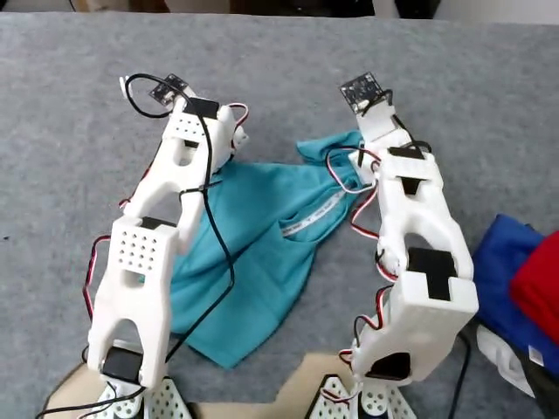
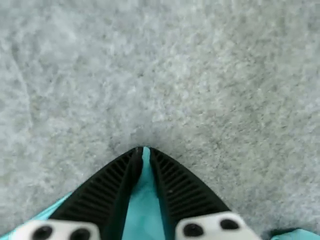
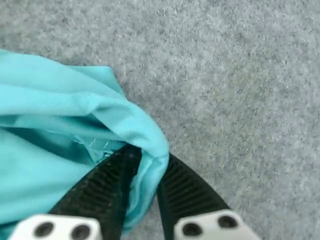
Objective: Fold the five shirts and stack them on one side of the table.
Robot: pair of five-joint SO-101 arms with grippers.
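Two white robot arms stretch forward over a grey felt-covered desk (image 1: 279,61), side by side. The left claw (image 2: 143,150) is pinched together on a thin edge of one teal shirt (image 1: 262,236). The right claw (image 3: 150,155) is clamped on a bunched fold of the same shirt. The shirt lies spread between the arms, partly hidden under them. At the desk's right edge, cut off, sit one blue garment (image 1: 502,262) and one red garment (image 1: 537,284), possibly with a white one beneath.
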